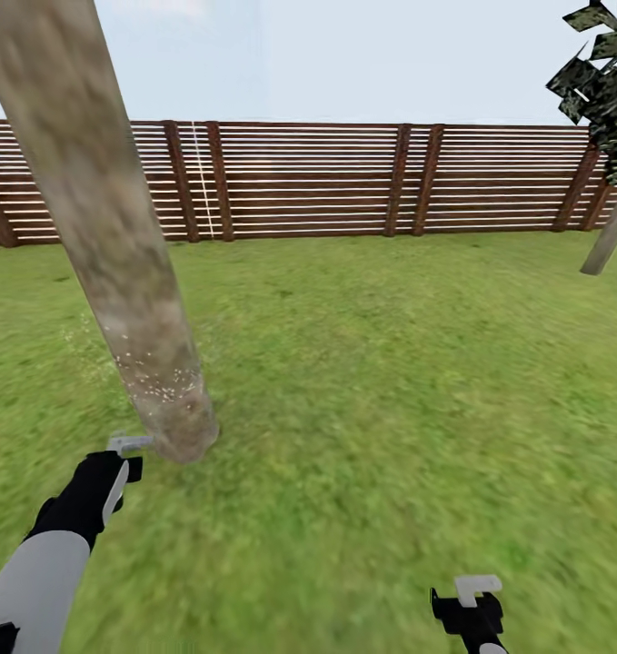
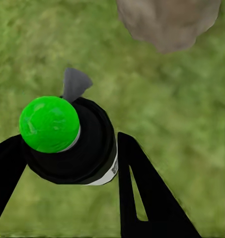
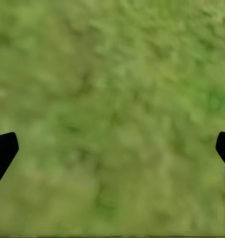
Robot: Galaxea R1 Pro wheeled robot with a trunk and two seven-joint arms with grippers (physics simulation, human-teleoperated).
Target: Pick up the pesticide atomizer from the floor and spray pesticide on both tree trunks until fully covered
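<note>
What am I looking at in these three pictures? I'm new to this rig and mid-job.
The big picture is from the robot's head, looking down over both arms at a lawn with a slatted fence behind. The thick tree trunk stands close ahead, white specks near its base. The other two pictures come from cameras on each wrist. The left gripper has its jaws closed around the pesticide atomizer, a black bottle with a green cap, pointed toward the trunk's foot. The right gripper is open and empty, over grass. A second tree stands far right.
</note>
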